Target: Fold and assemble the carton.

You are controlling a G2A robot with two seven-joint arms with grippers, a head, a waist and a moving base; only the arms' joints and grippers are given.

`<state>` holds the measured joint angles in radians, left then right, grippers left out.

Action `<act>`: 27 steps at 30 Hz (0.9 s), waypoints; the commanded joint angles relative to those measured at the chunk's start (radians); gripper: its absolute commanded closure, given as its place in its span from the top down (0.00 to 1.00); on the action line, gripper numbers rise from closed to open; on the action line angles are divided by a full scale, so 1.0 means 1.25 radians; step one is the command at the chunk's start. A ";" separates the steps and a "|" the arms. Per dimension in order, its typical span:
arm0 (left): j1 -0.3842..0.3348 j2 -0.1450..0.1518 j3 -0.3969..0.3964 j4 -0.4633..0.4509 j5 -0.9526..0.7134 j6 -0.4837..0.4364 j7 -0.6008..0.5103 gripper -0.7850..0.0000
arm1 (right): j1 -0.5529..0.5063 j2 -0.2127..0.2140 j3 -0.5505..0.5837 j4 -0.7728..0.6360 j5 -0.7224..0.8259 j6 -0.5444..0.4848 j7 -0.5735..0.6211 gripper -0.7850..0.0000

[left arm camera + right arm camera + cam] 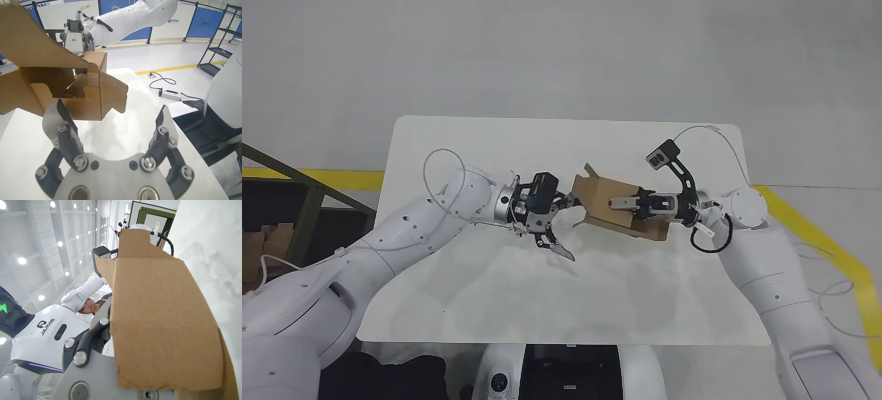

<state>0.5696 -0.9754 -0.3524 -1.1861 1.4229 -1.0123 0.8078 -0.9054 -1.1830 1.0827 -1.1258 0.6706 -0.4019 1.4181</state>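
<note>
Brown cardboard carton [614, 200], half-formed: walls squared up, one end open, flaps splayed outward. It's just right of the tabletop's [492, 290] middle, nearer the far edge.

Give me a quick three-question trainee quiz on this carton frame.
1. True or false: the left pincer is shut on the carton.
2. What holds the carton? A) left pincer B) right pincer C) nothing
3. Fill in: the flaps on the carton end facing the left pincer are ___.
Key: 1 false, it is open; 2 B; 3 open.
</note>
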 commanded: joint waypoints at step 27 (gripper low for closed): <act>-0.010 0.012 0.014 -0.013 -0.048 0.000 0.000 0.52 | 0.000 0.004 -0.005 -0.006 -0.002 0.002 0.002 0.00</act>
<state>0.5595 -0.9604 -0.3372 -1.2038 1.3660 -1.0123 0.8077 -0.9044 -1.1787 1.0750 -1.1321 0.6679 -0.4007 1.4194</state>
